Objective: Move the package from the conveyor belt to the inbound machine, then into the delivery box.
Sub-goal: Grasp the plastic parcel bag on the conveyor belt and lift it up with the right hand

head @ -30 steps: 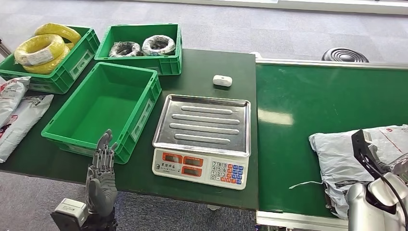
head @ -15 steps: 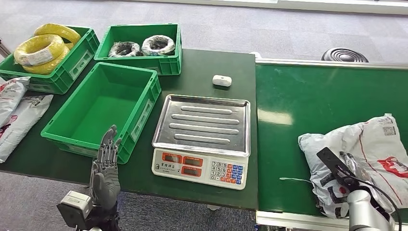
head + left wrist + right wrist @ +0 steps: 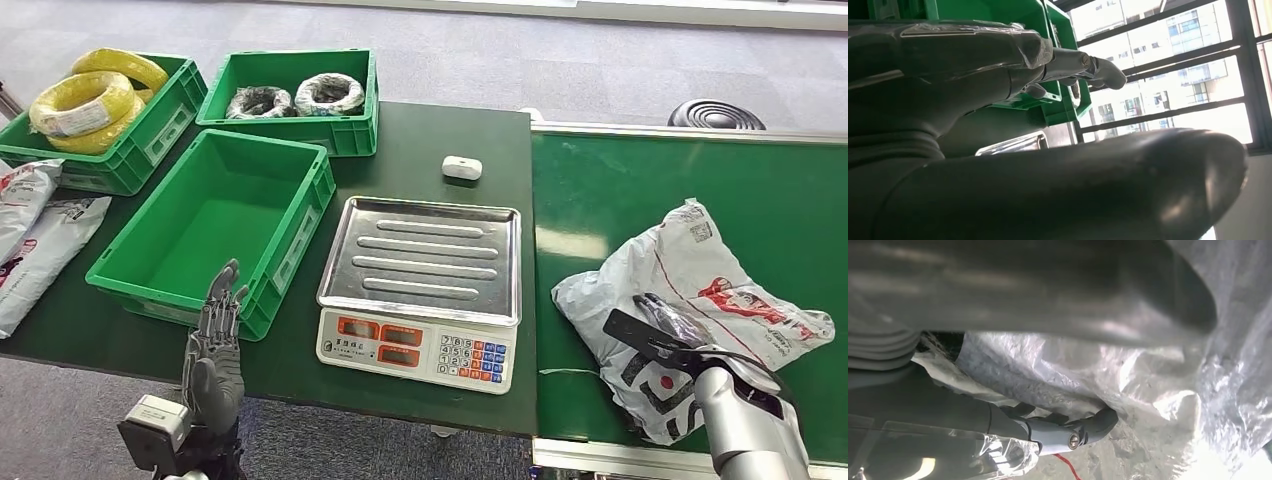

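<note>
Head view shows the package (image 3: 690, 300), a crumpled grey-white plastic mailer with red and black print, lying on the green conveyor belt (image 3: 640, 190) at the lower right of the frame. The right hand (image 3: 665, 325) is on the package, and its dark fingers (image 3: 655, 305) press into the plastic. In the right wrist view the fingers (image 3: 1088, 427) curl into the wrinkled plastic of the package (image 3: 1158, 390), so this hand grips it.

To the left of the belt, at the centre of the frame, stands the inbound machine (image 3: 420, 290), a scale with a ribbed steel tray and a keypad on its front; its tray carries nothing. It sits on the dark green worktop (image 3: 430, 140). Behind it lies a small white device (image 3: 461, 167).

Left of the scale is the delivery box (image 3: 215, 225), a green crate with a bare inside. The left hand (image 3: 215, 350) is raised at the lower left of the frame, before the near corner of this crate, with its fingers (image 3: 222, 300) straight, slightly apart and holding nothing.

At the upper left, one green crate (image 3: 120, 150) holds yellow cable coils (image 3: 90, 100), and another crate (image 3: 290, 125) holds black and white coils (image 3: 295, 97). White bags (image 3: 35, 230) lie at the left edge.
</note>
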You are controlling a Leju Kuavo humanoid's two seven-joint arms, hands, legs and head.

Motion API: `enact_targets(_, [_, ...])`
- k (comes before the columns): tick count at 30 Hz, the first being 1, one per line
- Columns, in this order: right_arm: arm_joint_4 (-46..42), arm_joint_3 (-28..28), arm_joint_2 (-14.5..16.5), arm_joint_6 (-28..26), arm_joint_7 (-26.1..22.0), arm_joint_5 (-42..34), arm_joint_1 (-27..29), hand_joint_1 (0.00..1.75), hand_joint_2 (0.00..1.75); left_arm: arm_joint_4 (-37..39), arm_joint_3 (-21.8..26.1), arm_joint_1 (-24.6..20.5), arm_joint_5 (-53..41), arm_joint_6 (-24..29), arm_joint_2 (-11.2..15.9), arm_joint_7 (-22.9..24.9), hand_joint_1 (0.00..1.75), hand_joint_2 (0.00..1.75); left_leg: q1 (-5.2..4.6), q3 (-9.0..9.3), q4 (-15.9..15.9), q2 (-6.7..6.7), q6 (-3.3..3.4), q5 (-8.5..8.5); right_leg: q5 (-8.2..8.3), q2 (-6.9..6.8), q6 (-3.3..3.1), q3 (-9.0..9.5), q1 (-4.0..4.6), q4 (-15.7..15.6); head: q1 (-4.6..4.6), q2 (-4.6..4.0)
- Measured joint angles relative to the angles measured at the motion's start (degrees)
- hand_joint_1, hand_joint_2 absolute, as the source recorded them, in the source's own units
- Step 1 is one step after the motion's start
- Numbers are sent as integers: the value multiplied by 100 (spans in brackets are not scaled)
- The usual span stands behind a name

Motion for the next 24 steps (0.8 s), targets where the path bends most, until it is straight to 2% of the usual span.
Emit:
enact_targets(1, [43,139,-44,-6,-1,-82,-56,175,175,0,0,12,9,46,11,-5,0,0,0,0,0,-3,0,0,0,-1,0,0,0,0,0,0])
enact_targets(6, [327,726,-219,-108,1,-395,-326,175,175,-6,0,108,88,265,79,-37,0,0,1,-2,0,-5,0,0,0,-1,0,-1,1,0,-1,0])
enact_targets(11, [504,1072,-261,-151,4,-473,-524,175,175,-38,0,176,132,377,126,-45,0,0,1,-2,0,-4,0,0,0,0,0,-1,1,0,-1,0])
enact_targets(15, [620,1291,-250,-240,38,-535,-700,175,0,-80,0,253,182,508,157,-50,0,0,1,-2,0,-5,0,0,0,-1,0,-1,1,0,0,0])
enact_targets(24, [787,1615,-194,-369,138,-638,-975,175,0,-130,-3,359,312,717,239,-78,0,0,1,-3,0,-7,0,0,0,-2,0,-1,1,1,-1,0])
